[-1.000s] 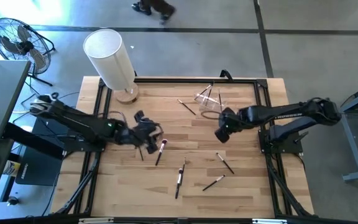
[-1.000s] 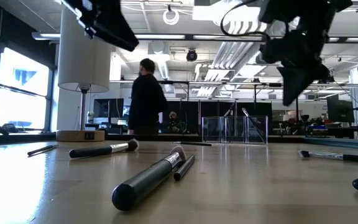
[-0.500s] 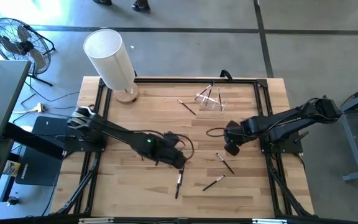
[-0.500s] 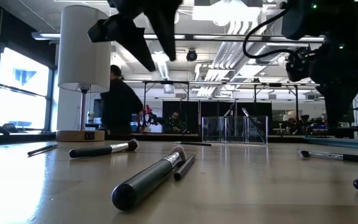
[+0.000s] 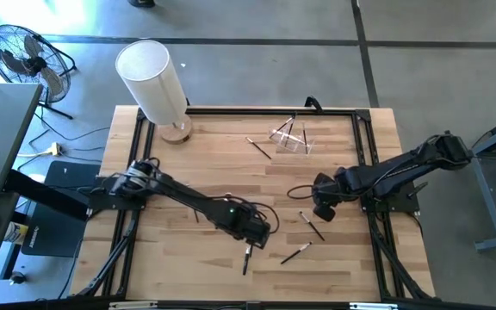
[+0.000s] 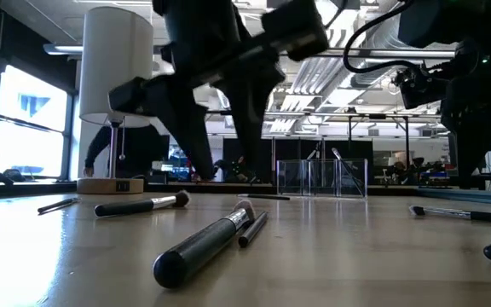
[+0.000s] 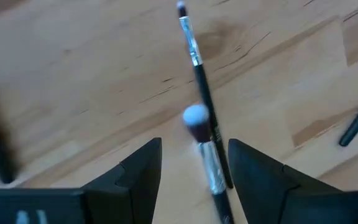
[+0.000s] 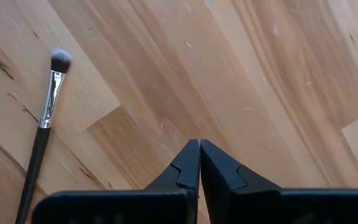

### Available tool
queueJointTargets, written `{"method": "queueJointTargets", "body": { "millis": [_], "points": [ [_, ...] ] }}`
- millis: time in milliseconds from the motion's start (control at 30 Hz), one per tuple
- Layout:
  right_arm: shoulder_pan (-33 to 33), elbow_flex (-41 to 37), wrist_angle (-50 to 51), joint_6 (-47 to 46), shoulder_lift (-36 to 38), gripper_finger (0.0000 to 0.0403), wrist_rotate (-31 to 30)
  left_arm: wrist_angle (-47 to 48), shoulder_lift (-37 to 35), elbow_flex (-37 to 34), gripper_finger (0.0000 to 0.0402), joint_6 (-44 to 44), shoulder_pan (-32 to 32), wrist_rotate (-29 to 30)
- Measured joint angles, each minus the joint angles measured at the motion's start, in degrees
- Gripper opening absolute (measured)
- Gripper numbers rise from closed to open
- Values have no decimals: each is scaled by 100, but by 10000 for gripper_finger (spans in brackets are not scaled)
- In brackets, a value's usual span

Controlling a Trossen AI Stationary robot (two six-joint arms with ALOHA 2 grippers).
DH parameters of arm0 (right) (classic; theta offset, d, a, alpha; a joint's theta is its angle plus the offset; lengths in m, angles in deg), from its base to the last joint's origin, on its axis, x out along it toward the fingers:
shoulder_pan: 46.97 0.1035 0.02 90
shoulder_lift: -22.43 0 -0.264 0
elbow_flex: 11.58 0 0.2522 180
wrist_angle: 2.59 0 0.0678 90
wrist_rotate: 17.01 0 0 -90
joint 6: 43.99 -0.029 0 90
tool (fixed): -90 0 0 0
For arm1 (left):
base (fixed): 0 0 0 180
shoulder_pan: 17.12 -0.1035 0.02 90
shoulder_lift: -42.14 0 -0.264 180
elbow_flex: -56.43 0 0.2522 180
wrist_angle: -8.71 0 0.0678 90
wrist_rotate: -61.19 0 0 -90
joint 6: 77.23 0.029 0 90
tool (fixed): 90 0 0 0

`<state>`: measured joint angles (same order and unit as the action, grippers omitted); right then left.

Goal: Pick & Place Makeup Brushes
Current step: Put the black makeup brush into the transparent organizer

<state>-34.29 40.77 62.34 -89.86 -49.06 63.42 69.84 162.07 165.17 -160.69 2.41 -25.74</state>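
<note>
Several dark-handled makeup brushes lie flat on the wooden table. A thick brush with a pale tip (image 7: 207, 163) and a thin brush (image 7: 194, 53) lie side by side; they also show in the high view (image 5: 247, 256). My left gripper (image 7: 194, 165) is open above them with a finger on each side, touching neither; it shows in the high view (image 5: 253, 236). My right gripper (image 8: 199, 155) is shut and empty over bare wood, beside another brush (image 8: 43, 127); in the high view the gripper (image 5: 322, 212) is right of centre.
A clear acrylic holder (image 5: 289, 138) with a brush in it stands at the far side, a loose brush (image 5: 259, 148) beside it. More brushes lie near the right gripper (image 5: 312, 226) and toward the near edge (image 5: 294, 253). A white lamp (image 5: 153, 79) stands at the far left.
My left gripper has swung toward the table's right and near edge and come down, from above a brush left of centre to above the pair of brushes. My right gripper has moved toward the near edge, away from the acrylic holder. No brush has visibly moved.
</note>
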Motion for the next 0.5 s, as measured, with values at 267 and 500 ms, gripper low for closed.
{"method": "queueJointTargets", "body": {
  "millis": [267,500],
  "points": [
    [40,0,0,117,0,4,-37,-213,236,-10,182,-85,-4,-118],
    [40,0,-24,244,0,8,-37,-220,228,-13,182,-85,-37,180]
  ]
}}
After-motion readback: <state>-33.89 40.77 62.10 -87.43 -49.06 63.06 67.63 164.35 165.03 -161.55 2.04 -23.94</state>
